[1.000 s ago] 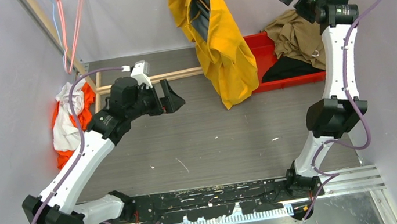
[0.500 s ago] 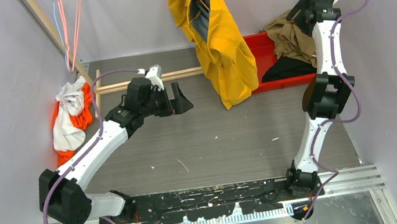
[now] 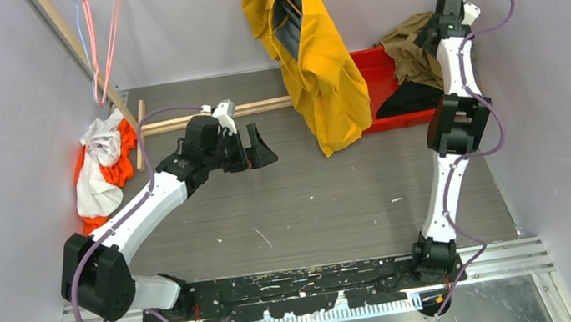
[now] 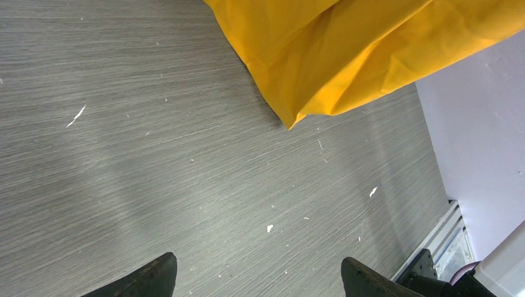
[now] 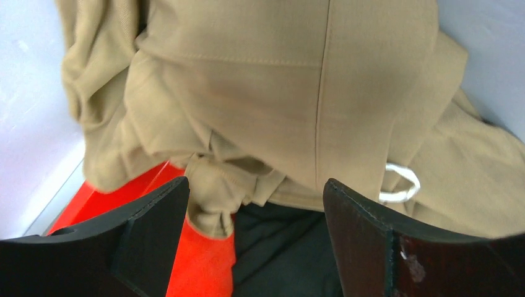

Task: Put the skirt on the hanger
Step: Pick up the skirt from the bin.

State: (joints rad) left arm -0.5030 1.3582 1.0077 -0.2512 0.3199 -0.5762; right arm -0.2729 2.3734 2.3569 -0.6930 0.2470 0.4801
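Because the skirt [image 5: 278,93] lies bunched, its long axis seems unclear.

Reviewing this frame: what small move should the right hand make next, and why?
Probably lower the right hand straight down onto the tan crumpled cloth garment in the red plastic bin. Its jaws stand open above the folds, holding nothing, so a short descent should allow a pinch.

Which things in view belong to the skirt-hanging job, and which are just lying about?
Job: tan garment, probably the skirt; red bin holding it; right gripper, fingers open above it. Pink and blue hangers visible at the upper left.
Lying about: yellow garment, hanging; orange-and-white clothes; black cloth.
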